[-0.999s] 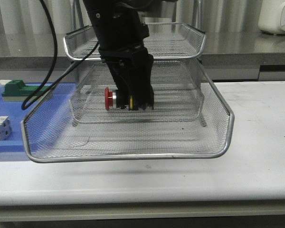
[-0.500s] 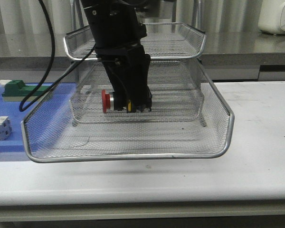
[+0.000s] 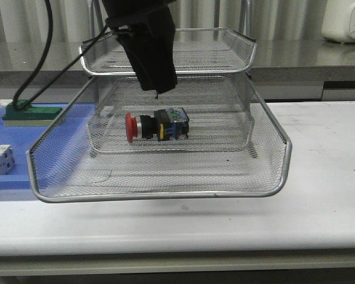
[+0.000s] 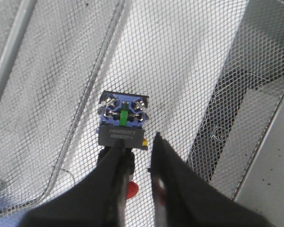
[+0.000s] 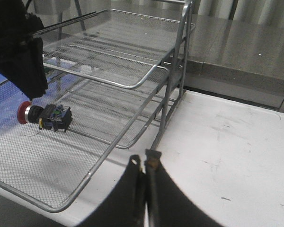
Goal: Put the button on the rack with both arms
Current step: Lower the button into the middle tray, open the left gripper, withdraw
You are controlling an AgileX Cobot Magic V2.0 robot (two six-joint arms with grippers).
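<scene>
The left fingers (image 3: 157,89) are a little apart and hold nothing, just above the button (image 3: 157,126). The button lies on its side in the pulled-out tray of the rack (image 3: 272,127). The right fingers (image 5: 144,165) are pressed together, empty, over the white counter (image 3: 325,177).

A: Counts?
B: 1 button (image 3: 156,126). 1 rack (image 3: 165,192), 3 mesh tiers.
A: Arms?
B: 2 grippers: left gripper (image 4: 137,144), right gripper (image 5: 143,163).
A: Other stuff on the desk (image 3: 319,177)?
B: 1 blue tray (image 3: 12,177), 1 green-and-white block (image 3: 28,112), 1 white cube (image 3: 0,158).
</scene>
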